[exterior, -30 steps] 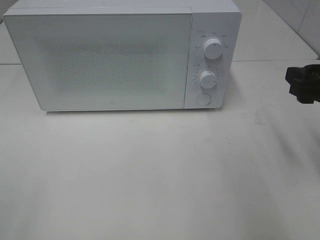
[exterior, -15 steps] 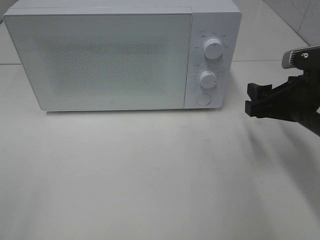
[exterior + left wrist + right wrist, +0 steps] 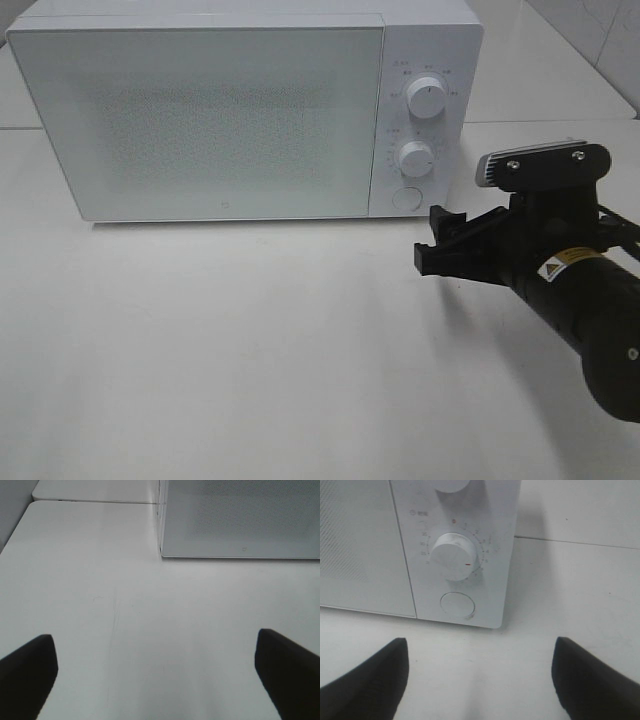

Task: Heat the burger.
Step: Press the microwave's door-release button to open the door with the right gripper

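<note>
A white microwave [image 3: 220, 110] stands at the back of the pale surface [image 3: 250, 350], its frosted door [image 3: 200, 120] closed. On the panel to the right of the door are two knobs, the upper knob [image 3: 427, 99] above the lower knob [image 3: 415, 158], with a round button [image 3: 406, 198] beneath them. The right pincer [image 3: 433, 240] hangs in front of that panel, near the button but apart from it, its fingers spread wide and holding nothing. The left pincer [image 3: 157, 650] is also released and empty, low over bare surface facing the microwave's left front corner. The burger shows in no view, so I cannot tell where it is.
</note>
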